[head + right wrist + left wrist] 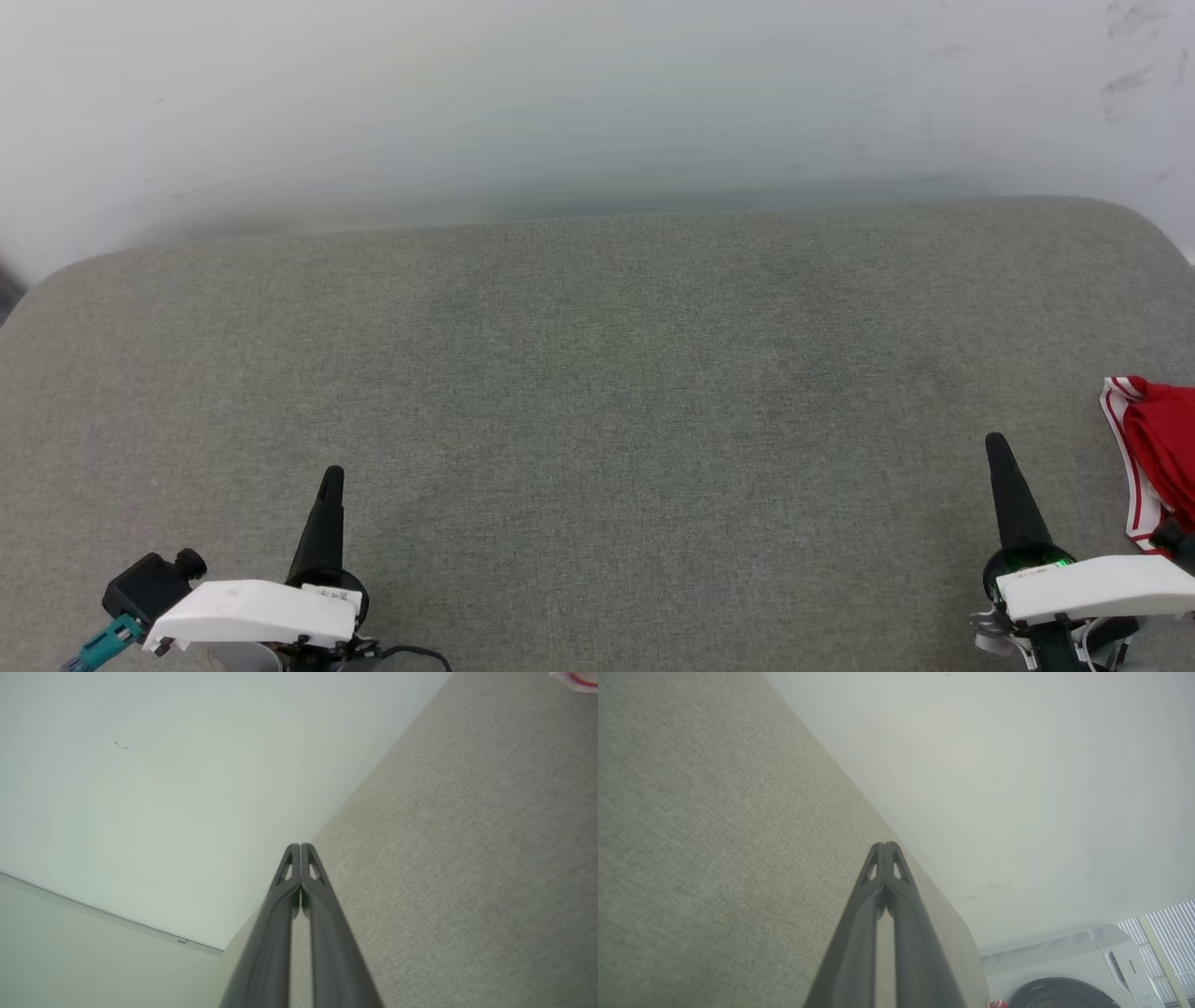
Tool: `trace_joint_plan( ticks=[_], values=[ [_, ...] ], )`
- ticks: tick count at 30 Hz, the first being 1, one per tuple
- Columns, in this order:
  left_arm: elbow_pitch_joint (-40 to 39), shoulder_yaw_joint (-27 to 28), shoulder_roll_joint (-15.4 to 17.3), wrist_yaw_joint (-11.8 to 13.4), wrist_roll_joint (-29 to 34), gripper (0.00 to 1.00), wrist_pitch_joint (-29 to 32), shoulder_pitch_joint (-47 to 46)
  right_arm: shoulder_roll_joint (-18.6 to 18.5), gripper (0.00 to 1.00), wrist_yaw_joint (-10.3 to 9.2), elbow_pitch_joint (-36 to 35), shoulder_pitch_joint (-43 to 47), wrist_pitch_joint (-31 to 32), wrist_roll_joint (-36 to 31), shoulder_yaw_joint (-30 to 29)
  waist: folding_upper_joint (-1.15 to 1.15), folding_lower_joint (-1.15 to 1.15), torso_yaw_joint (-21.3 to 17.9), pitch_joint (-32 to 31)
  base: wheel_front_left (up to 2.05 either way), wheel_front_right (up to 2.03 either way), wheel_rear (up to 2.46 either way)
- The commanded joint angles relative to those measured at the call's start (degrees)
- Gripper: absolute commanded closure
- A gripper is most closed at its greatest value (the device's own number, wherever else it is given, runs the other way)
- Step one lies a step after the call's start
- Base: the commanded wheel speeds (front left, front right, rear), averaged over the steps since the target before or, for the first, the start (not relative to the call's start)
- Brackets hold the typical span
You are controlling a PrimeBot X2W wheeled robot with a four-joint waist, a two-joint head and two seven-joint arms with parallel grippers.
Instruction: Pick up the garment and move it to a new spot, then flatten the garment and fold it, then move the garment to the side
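Right gripper; garment (1162, 434) far right

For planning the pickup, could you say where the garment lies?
Head view, far right: the red garment lies on the grey padded surface, beside the right gripper.

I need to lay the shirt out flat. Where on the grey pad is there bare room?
The widest bare stretch of the grey pad runs from between the left gripper and right gripper back to the wall. The one crowded spot is the right edge, where the red shirt lies bunched beside the right gripper.
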Motion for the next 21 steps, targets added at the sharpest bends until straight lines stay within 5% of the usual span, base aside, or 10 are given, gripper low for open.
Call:
trace_joint_plan(
  ticks=[1, 21],
  values=[
    [-0.15, 0.37, 0.48, -0.31, -1.65, 1.00, 0.44, -1.24, -0.46, 1.00, 0.00, -0.20, -1.49, 0.36, 1.88, -0.23, 0.00, 0.00, 0.01, -0.03, 0.00, 0.00, 0.00],
    [1.47, 1.20, 0.47, -0.40, -12.71, 1.00, 3.57, -2.72, -0.42, 1.00, -0.01, 1.25, -2.44, 3.43, 13.50, -1.06, 0.00, 0.00, 0.13, -0.45, 0.00, 0.00, 0.00]
  ],
)
